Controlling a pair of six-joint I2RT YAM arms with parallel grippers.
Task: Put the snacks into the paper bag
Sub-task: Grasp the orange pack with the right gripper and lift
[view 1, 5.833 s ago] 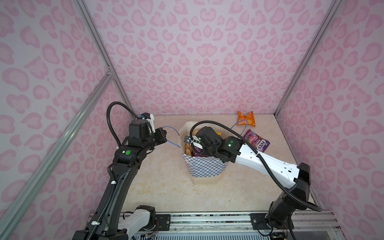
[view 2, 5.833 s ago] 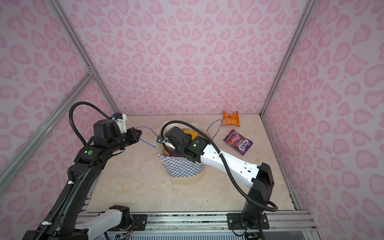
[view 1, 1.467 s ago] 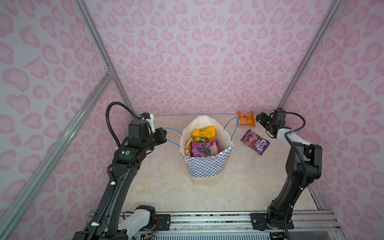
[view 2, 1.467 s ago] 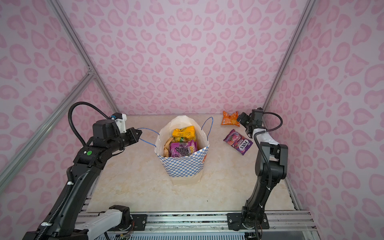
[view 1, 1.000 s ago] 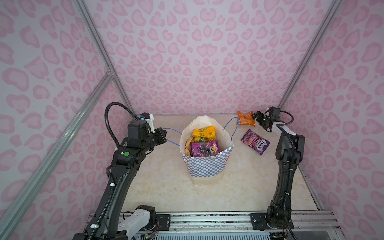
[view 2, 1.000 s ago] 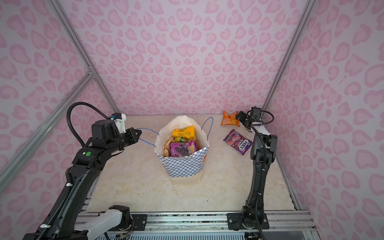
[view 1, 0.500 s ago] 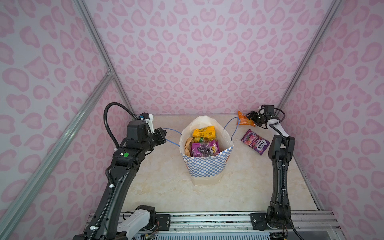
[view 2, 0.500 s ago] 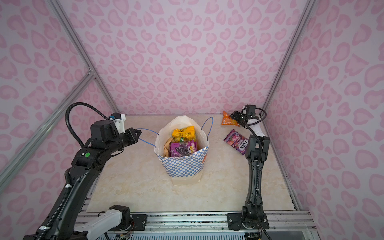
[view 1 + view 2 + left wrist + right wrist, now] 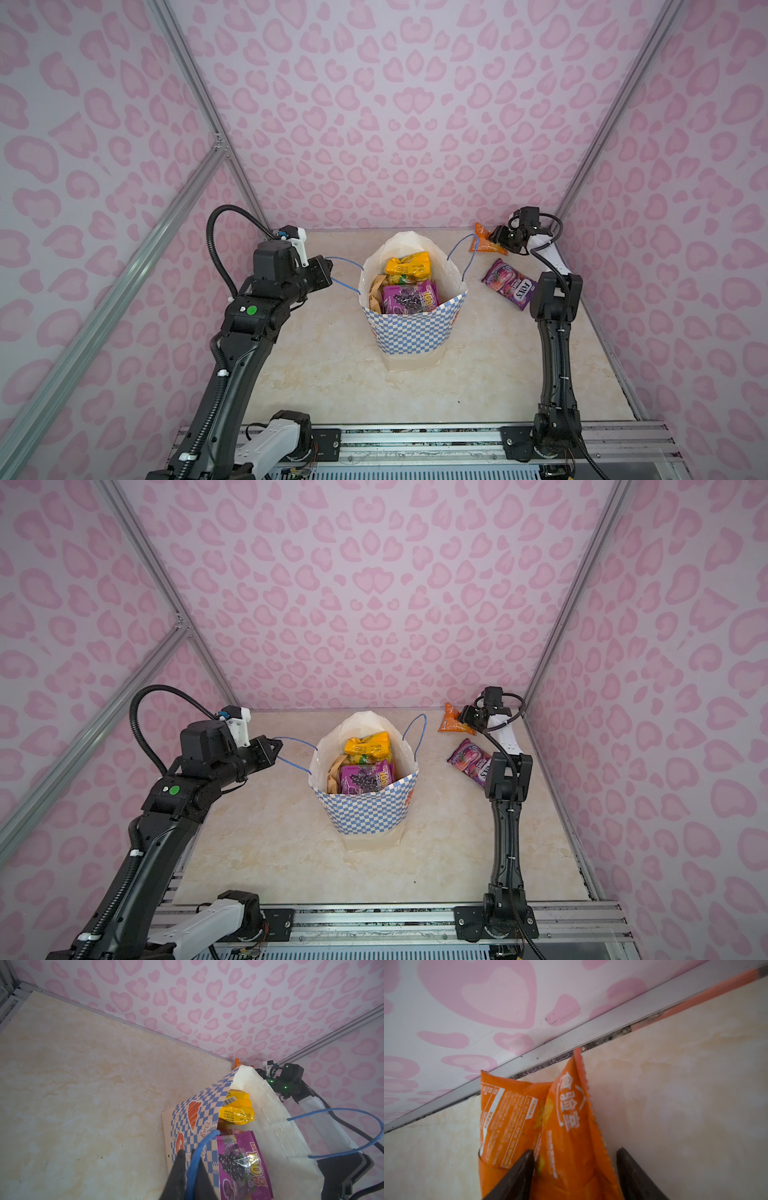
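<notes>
Near the middle of the surface [image 9: 324,374]: the paper bag [image 9: 409,332], upright, mouth gaping, checkered side facing forward in both top views. Inside it, showing above the rim: a yellow packet [image 9: 407,268] toward the back, a purple packet [image 9: 409,297] in front of that, a pale-orange packet [image 9: 375,291] wedged against the bag's left wall. At the bag's left, the left end effector [image 9: 327,270], clamped shut on the blue cord handle [image 9: 347,276]; holds the cord drawn out sideways from the rim. In the left wrist view, the cord pinched between the two dark fingers [image 9: 178,1167]. At the bag's right rim, the other cord handle [image 9: 461,253], a free loop. Right of the bag, flat on the surface and well apart from it: a second purple packet [image 9: 509,284]. Behind that, close to the foot of the back wall [image 9: 395,124]: the small orange packet [image 9: 482,245], creased lengthwise. At that packet's right end, low over the surface, the right end effector [image 9: 496,243], partly open. In the right wrist view, jaws astride the wrapper: one finger [image 9: 519,1167] touching the orange film, the other just beside its serrated edge, bare surface showing between. Not clamped on the packet yet.
</notes>
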